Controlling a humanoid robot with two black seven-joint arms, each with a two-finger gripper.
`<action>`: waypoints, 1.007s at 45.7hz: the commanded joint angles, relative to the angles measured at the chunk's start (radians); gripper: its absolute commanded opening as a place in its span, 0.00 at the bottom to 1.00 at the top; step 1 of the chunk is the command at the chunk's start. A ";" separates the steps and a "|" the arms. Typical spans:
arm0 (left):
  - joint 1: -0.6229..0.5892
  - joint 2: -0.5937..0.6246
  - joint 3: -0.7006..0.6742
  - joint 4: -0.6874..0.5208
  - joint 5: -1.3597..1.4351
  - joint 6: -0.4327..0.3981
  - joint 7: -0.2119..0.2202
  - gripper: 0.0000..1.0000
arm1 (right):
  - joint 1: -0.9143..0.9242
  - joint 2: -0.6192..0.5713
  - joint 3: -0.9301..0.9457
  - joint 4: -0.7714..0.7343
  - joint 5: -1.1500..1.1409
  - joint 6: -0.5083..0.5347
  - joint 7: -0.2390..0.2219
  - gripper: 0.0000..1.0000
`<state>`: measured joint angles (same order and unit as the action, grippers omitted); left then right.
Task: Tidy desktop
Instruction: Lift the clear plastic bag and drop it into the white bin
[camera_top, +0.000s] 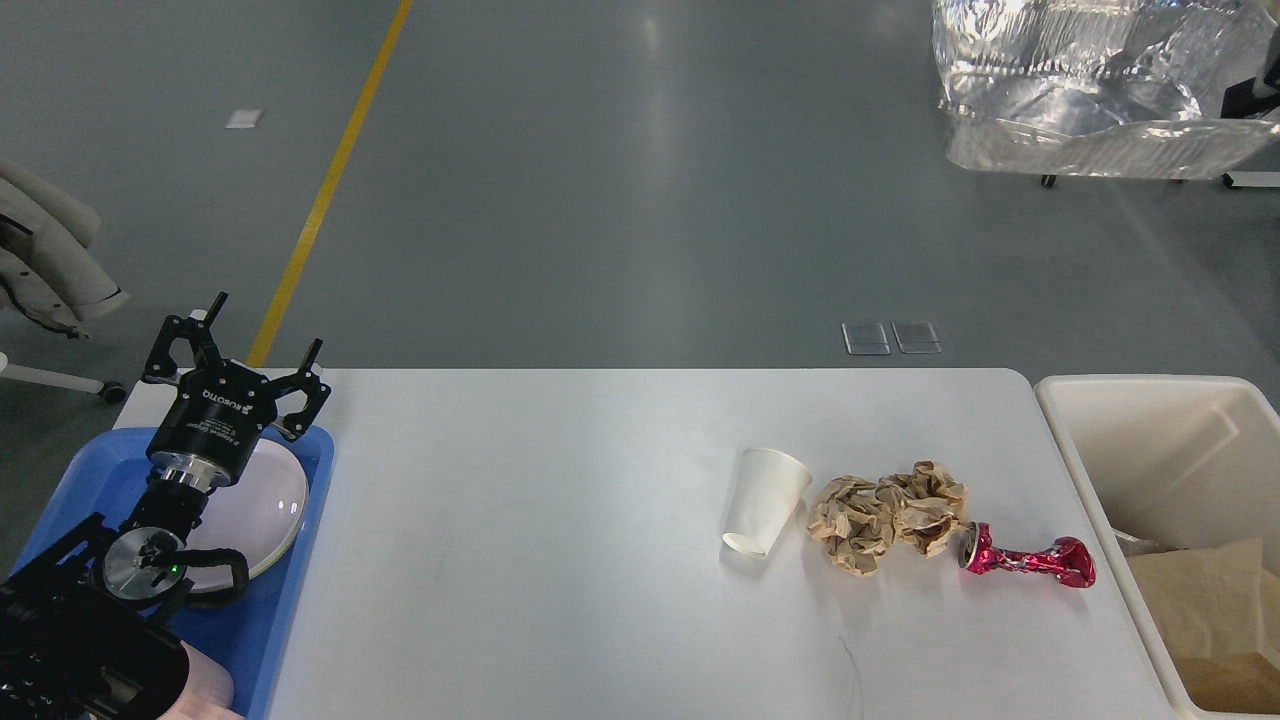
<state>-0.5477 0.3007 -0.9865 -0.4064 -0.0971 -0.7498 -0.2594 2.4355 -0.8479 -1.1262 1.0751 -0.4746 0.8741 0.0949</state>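
The desktop (560, 520) is a wide white tabletop with a thin dark scratch near its front edge. A white paper cup (764, 500) lies on its side right of centre. Crumpled brown paper (885, 515) lies just right of the cup. A crushed red can (1025, 562) lies beside the paper, near the table's right edge. My left gripper (268, 322) is open and empty, held above the far end of the blue tray (290, 600) at the table's left. My right gripper is partly in view at the top right edge, holding up a silvery foil tray.
A white plate (262, 505) lies in the blue tray under my left arm. A cream bin (1160, 440) stands off the table's right edge with brown paper (1215, 620) inside. A chair stands on the floor at far left.
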 joint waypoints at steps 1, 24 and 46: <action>0.000 0.000 0.000 0.000 0.001 0.000 -0.001 1.00 | -0.085 -0.031 -0.052 -0.029 -0.090 -0.110 0.000 0.00; 0.000 0.000 0.002 0.000 -0.001 0.000 0.000 1.00 | -1.461 0.006 0.080 -0.762 0.178 -0.736 0.155 0.00; 0.000 0.000 0.002 0.000 0.000 0.001 -0.001 1.00 | -1.742 0.269 0.276 -0.914 0.324 -0.906 0.124 0.00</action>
<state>-0.5477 0.3007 -0.9848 -0.4064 -0.0972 -0.7498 -0.2594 0.7336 -0.6294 -0.8638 0.1919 -0.1533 -0.0033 0.2219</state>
